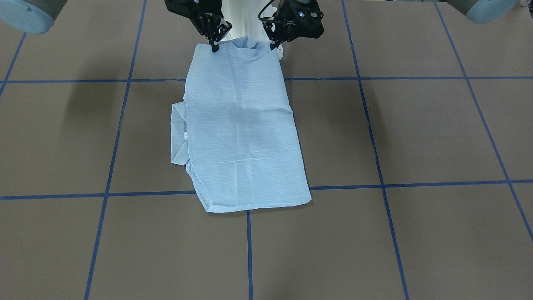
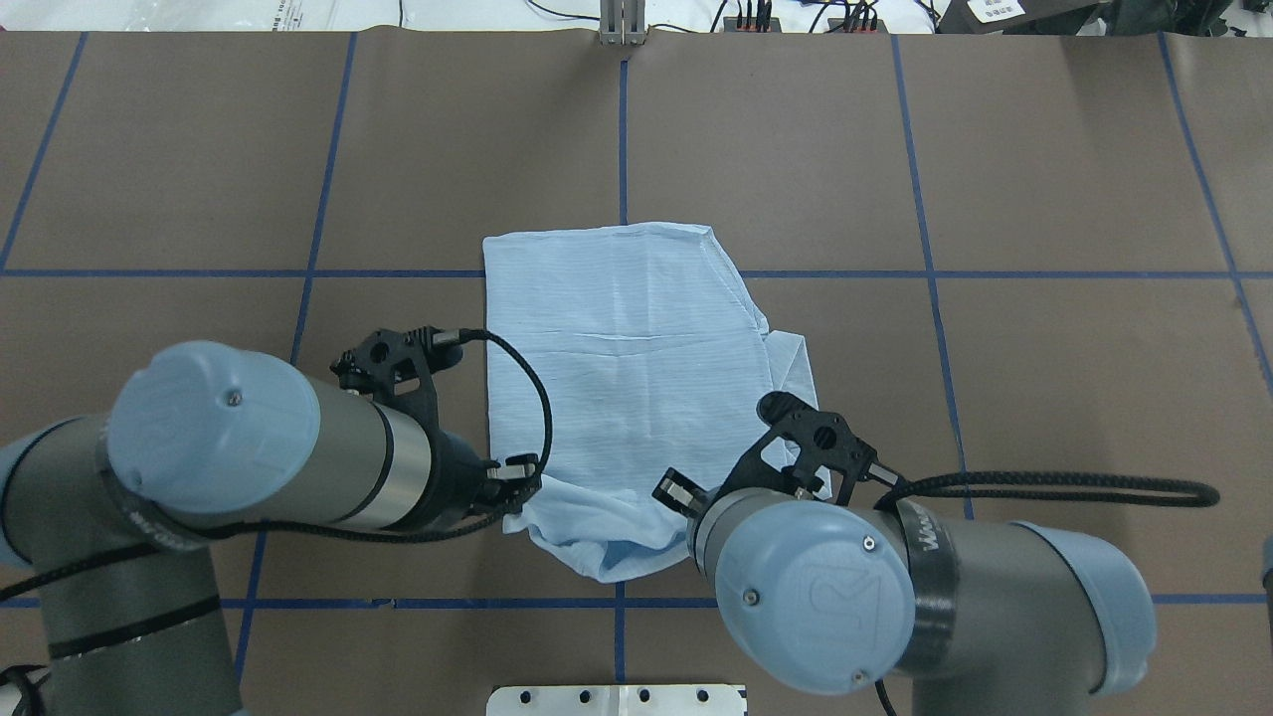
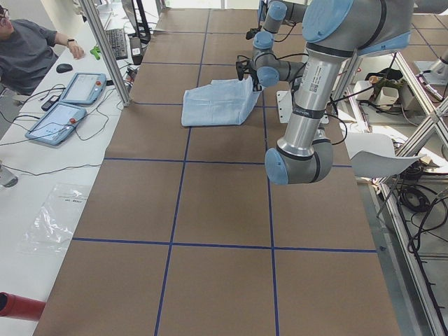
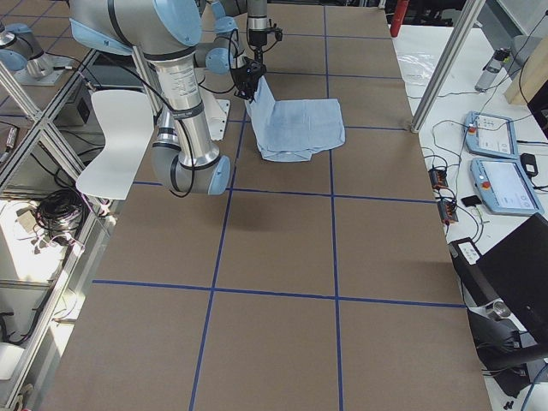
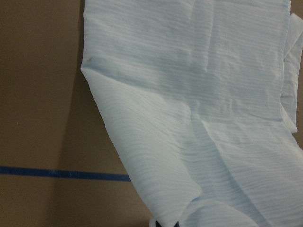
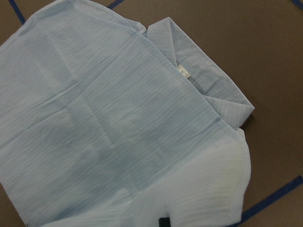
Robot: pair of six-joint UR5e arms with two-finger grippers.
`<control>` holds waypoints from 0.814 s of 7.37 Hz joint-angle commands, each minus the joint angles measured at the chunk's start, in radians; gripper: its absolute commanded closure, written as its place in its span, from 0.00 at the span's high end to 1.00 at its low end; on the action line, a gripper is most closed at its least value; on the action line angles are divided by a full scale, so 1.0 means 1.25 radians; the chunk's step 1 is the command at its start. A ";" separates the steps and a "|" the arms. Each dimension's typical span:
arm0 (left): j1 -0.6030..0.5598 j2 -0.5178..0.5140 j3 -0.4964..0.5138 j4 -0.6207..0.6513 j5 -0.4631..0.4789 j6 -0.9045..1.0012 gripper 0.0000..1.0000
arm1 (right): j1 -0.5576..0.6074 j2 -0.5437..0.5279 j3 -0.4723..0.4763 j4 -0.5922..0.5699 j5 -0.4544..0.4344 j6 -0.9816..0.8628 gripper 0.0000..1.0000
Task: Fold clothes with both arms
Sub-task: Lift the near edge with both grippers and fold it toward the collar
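The light blue striped shirt [image 1: 241,133] lies folded into a long rectangle in the middle of the table, its collar and label sticking out on one side [image 2: 791,363]. My left gripper [image 1: 272,45] is shut on one corner of the shirt's edge nearest the robot, and my right gripper [image 1: 214,46] is shut on the other corner. That edge is raised off the table; the far part lies flat [image 2: 607,288]. The left wrist view shows cloth [image 5: 203,94] hanging from the fingertips. The right wrist view shows the shirt [image 6: 104,132] and the collar label [image 6: 185,72].
Brown table with blue tape grid lines [image 1: 249,250]. White pedestal base [image 2: 617,699] at the robot's edge. In the exterior left view an operator [image 3: 28,56] sits beside two tablets [image 3: 70,105]. A white chair [image 4: 120,141] stands off the table by the robot.
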 commanded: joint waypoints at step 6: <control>-0.164 -0.150 0.305 -0.046 0.057 0.155 0.00 | 0.197 0.090 -0.321 0.255 -0.002 -0.176 0.00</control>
